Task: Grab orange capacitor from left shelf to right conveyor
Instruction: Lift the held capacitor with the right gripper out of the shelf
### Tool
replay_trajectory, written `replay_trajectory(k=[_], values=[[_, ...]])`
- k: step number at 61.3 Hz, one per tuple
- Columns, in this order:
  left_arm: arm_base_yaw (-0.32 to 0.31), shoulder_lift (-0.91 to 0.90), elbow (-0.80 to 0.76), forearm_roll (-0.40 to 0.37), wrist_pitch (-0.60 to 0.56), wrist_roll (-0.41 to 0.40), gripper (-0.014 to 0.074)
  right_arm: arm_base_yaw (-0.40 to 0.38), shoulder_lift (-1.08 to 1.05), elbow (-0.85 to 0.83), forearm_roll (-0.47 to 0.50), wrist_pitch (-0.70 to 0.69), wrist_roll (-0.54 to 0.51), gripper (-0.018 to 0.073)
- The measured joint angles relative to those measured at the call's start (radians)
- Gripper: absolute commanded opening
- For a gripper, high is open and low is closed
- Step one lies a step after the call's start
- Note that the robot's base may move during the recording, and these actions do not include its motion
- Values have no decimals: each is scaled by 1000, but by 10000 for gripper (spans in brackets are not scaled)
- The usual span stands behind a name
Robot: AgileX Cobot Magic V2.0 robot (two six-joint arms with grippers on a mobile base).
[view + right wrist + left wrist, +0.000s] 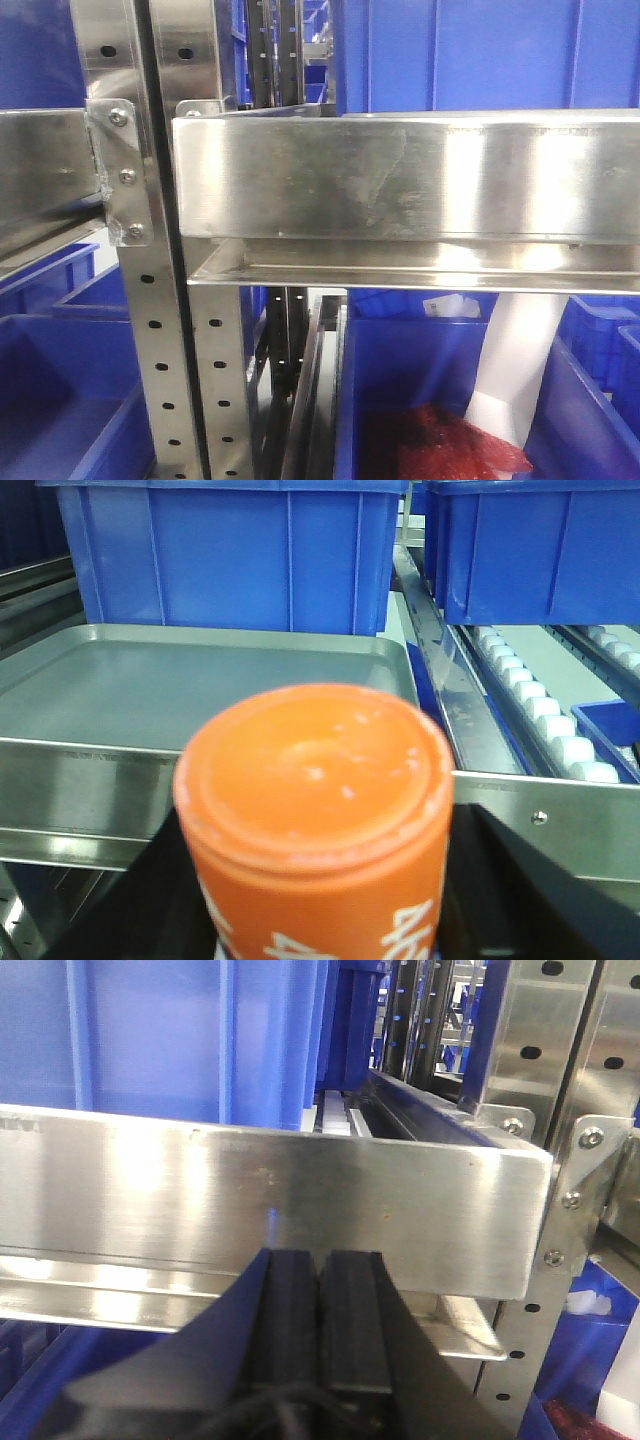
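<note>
Orange capacitor (315,830) upright, close before silver tray (210,680), apparently clamped by right gripper (318,935), pads hidden. Held vertical, likely for setting down on its base. Left gripper (320,1255) pressed together, empty, idle before left shelf (270,1200).

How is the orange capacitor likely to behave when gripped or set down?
The orange capacitor looks stiff, its rim evenly round, so it probably will not deform. Its smooth side may slip. Laid down, the round body would likely roll.
</note>
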Motion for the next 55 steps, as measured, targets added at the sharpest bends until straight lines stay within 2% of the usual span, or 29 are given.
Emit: replay_trajectory(k=[55], values=[[0,0,0,0,0,0,-105,0,0,0,0,0,-2,73]])
